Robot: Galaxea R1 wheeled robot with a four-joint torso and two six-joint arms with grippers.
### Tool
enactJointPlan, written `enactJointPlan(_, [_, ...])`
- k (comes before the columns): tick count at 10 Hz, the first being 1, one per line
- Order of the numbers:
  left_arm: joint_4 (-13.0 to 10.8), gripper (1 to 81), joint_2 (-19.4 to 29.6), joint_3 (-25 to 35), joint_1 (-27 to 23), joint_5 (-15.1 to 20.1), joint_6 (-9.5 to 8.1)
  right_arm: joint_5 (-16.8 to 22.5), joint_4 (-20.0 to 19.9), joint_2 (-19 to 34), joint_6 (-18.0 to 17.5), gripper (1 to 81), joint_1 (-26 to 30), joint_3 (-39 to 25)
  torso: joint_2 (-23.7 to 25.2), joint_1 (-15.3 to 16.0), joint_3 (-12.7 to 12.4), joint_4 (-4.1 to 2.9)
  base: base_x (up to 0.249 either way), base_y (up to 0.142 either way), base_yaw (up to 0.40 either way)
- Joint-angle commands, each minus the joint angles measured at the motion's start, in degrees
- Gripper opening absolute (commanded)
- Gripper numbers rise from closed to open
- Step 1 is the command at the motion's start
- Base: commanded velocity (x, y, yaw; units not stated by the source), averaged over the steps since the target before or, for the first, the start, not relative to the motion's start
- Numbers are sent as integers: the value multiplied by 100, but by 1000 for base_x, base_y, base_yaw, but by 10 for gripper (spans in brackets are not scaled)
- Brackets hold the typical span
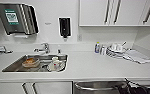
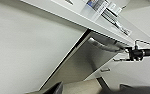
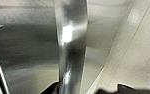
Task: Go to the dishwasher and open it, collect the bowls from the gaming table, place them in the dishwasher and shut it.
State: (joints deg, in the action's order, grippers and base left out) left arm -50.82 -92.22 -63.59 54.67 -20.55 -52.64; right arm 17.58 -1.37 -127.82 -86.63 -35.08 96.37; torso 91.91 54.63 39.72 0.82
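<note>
Counter (image 1: pixel 91 65) runs wall to wall. Dishwasher (image 1: pixel 98 87) sits under its front edge, right of the sink (image 1: pixel 18 65). Steel door looks heavy, hinged and slippery, so my call is to grab the bar handle (image 3: pixel 71 45) mid-span. Right pincer (image 1: pixel 124 88) is at that handle; can't tell if it's clamped. Sink holds stacked dishes and cups. Plates (image 1: pixel 116 51) are stacked at the back right corner.
</note>
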Motion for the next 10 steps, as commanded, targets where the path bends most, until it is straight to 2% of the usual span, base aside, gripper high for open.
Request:
enactJointPlan(1, [-33,811,326,57,-427,-19,-10,1151,172,62,14,811,330,-67,0,0,0,0,0,0,0])
enactJointPlan(3, [-33,811,335,57,-427,-28,-10,1160,172,-133,-82,811,330,74,2,0,0,0,0,0,0])
enactJointPlan(5, [-33,811,335,57,-435,-28,-10,1485,286,-431,-162,811,313,399,2,0,0,0,0,0,0])
enactJointPlan(10, [-33,811,309,57,-435,-28,-18,1520,295,-203,-162,811,251,320,2,0,0,0,0,0,0])
